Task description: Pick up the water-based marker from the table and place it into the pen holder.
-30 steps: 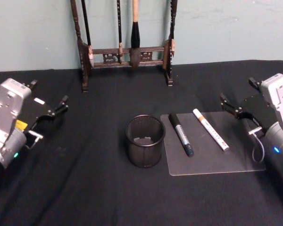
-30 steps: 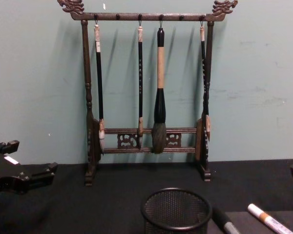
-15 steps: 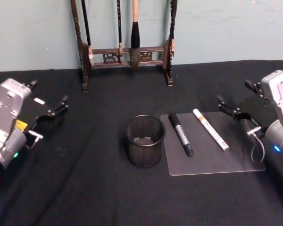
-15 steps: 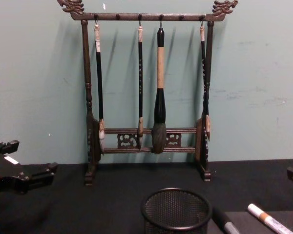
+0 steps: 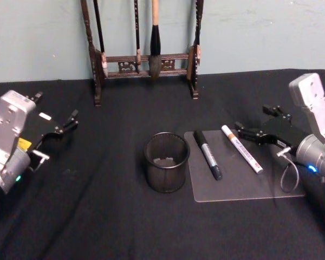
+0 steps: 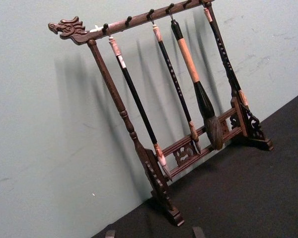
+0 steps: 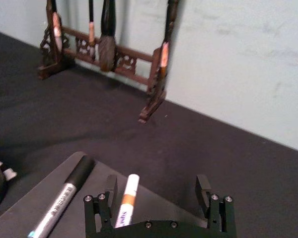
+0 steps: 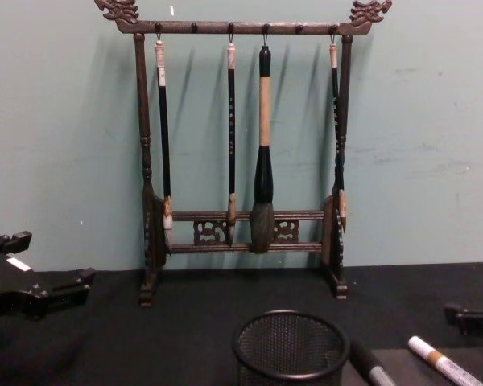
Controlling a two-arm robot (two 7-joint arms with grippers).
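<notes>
Two markers lie side by side on a clear mat (image 5: 249,184) on the black table (image 5: 97,216): a white one with an orange band (image 5: 241,148) (image 7: 127,198) (image 8: 439,362) and a grey one with a black cap (image 5: 207,154) (image 7: 64,196). I cannot tell which of them is the water-based marker. The black mesh pen holder (image 5: 167,162) (image 8: 290,347) stands upright just left of the mat. My right gripper (image 5: 253,118) (image 7: 157,182) hangs open just right of the white marker's capped end, holding nothing. At the table's left side my left gripper (image 5: 57,105) (image 8: 52,259) is open and empty.
A tall dark wooden brush rack (image 5: 143,59) (image 8: 249,153) (image 6: 179,124) with several hanging brushes stands at the back against the green wall. Bare black cloth lies between the rack and the pen holder and along the front.
My right gripper has moved left and lower, from the table's right edge to beside the white marker. The left arm, markers and pen holder have not moved.
</notes>
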